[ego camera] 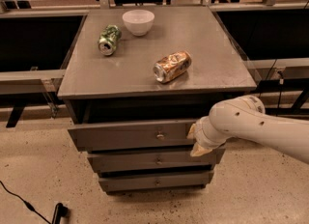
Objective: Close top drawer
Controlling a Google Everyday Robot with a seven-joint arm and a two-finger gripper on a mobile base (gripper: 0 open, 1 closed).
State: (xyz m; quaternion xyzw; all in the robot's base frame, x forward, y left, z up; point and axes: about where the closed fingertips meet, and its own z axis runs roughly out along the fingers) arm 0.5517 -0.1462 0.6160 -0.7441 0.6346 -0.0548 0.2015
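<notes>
The gripper (196,141), its two tan fingers (191,131) spread apart and holding nothing, sits at the right end of the partly pulled-out top drawer (120,136), whose small knob (160,134) lies left of the fingers.

I see my gripper (195,141) at the right end of the wide grey metal top drawer (128,135); pale speckled floor (38,170) lies open near its right.

The top drawer (128,136), wide, shallow and grey, with a flat front and a small round central knob (160,134), sits level and partly pulled out beneath the table (207,63). The gripper (196,141) is against the right end of its front.
</notes>
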